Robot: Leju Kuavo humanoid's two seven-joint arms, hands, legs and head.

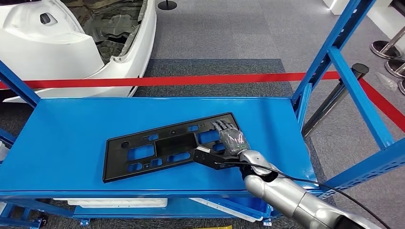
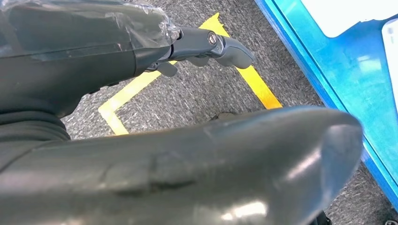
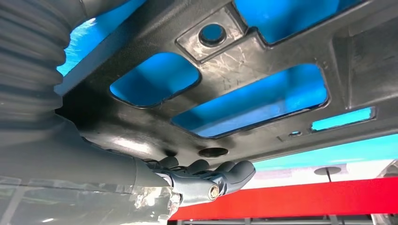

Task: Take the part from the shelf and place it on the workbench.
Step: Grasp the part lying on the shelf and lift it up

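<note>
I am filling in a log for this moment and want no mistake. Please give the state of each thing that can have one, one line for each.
black part: lying flat on the blue shelf, not lifted.
right hand: resting on the part's right end, fingers at its far edge; a closed grip cannot be told.
left hand: hanging over the carpet, holding nothing, fingers loosely apart.
red barrier tape: stretched taut behind the shelf.
</note>
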